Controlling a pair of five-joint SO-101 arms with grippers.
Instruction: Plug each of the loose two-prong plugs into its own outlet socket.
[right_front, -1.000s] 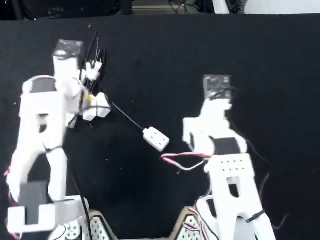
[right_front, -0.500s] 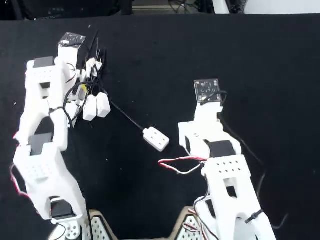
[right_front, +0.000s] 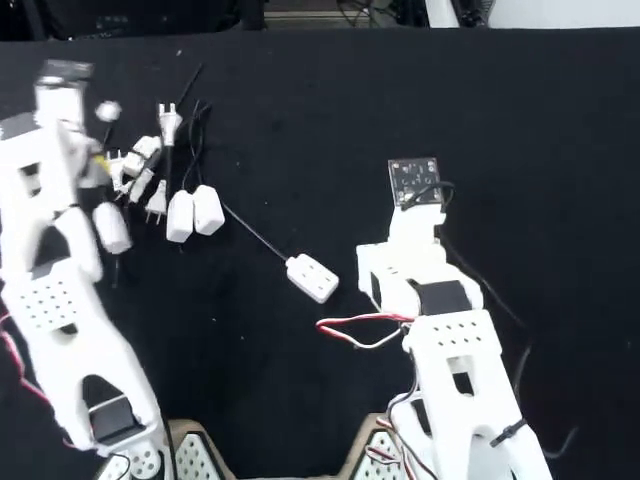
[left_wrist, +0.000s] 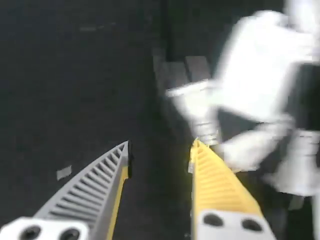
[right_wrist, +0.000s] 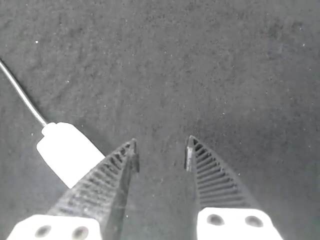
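At ten o'clock, released left gripper hovers by white two-prong plugs. Right gripper, equally unclenched, should steady white rectangular outlet socket.

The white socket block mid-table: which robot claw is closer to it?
Right. The right gripper hangs open just beside the socket block, not touching it. The left gripper is far off, over by the bunch of plugs.

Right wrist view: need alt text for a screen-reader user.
The right pincer hangs open above black cloth. A white outlet on a thin cord lies beside one finger.
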